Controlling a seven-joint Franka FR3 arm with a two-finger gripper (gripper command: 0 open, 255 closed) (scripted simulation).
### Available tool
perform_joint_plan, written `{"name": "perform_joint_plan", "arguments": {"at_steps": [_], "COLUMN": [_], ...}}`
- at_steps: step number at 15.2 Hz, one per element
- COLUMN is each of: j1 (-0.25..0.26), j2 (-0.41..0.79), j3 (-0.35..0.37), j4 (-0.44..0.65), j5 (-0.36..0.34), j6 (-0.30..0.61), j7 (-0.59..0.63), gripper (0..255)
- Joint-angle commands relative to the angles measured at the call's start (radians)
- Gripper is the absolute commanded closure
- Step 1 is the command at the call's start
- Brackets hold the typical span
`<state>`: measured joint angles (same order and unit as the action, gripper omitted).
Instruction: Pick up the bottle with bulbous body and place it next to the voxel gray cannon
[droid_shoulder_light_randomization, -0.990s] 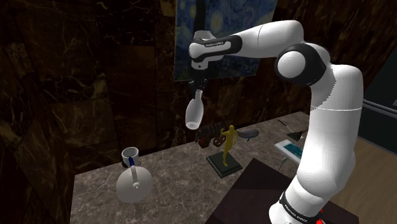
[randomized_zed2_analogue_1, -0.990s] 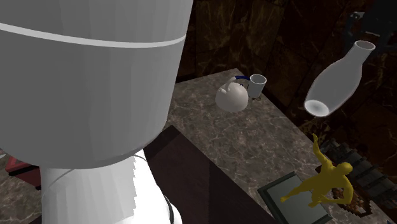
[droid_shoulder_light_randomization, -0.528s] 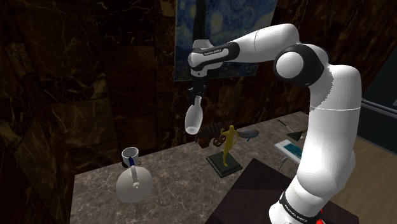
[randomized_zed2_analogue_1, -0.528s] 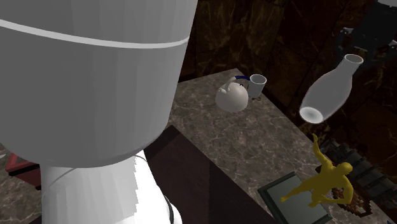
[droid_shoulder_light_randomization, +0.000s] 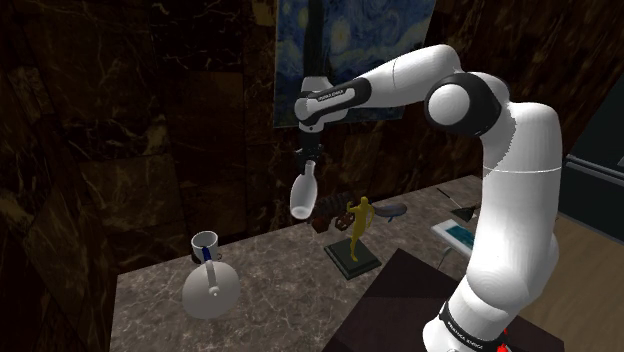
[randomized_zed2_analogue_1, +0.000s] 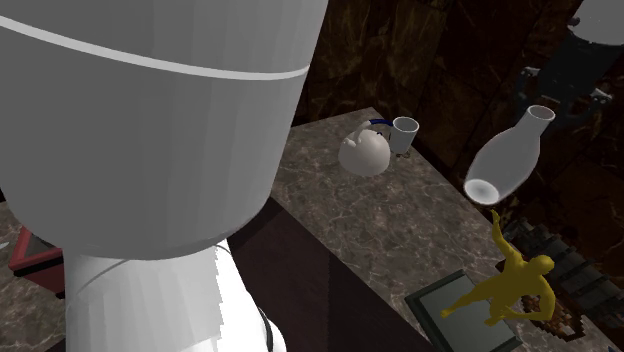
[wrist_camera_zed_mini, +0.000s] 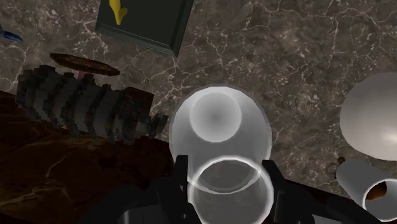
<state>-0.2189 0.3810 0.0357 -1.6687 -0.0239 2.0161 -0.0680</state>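
Tool (droid_shoulder_light_randomization: 308, 168) of mine, black and with two fingers, is clenched on the narrow neck of the bottle (droid_shoulder_light_randomization: 304, 195), one finger on each side just below the open mouth. The bottle is pale grey-white and smooth, half transparent as glass would be, with a short neck and a round, swelling body. It hangs in the air in the middle of the shoulder view, mouth up and a little tilted, well above the desk (droid_shoulder_light_randomization: 270, 290) and touching nothing else.

From the wrist view I look down through its ring-shaped mouth to the round bottom, and the voxel gray cannon (wrist_camera_zed_mini: 83, 105) lies on the desk just beside it. The cannon is made of small cubes, a ribbed gray barrel on a brown blocky carriage, close to the dark wall.

The desk top is dark brown stone with thin pale veins. Near the cannon stands a golden figure (droid_shoulder_light_randomization: 357, 222) with one arm raised, on a flat dark square base (wrist_camera_zed_mini: 146, 22); in the shoulder view it is right of the bottle and lower. At lower left of that view, well apart, rest a smooth white round kettle with a blue handle and a white mug (droid_shoulder_light_randomization: 205, 245). A blue swirling painting (droid_shoulder_light_randomization: 350, 30) hangs on the wall at top centre.
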Motion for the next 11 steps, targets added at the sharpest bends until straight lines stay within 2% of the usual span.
{"name": "perform_joint_plan", "arguments": {"at_steps": [1,11], "j1": [0.0,0.0], "j2": [0.007,0.065], "j3": [0.0,-0.002], "j4": [-0.015,-0.069], "j5": [0.0,-0.004], "j6": [0.023,0.134], "j7": [0.0,0.002], "gripper": [255,255]}}
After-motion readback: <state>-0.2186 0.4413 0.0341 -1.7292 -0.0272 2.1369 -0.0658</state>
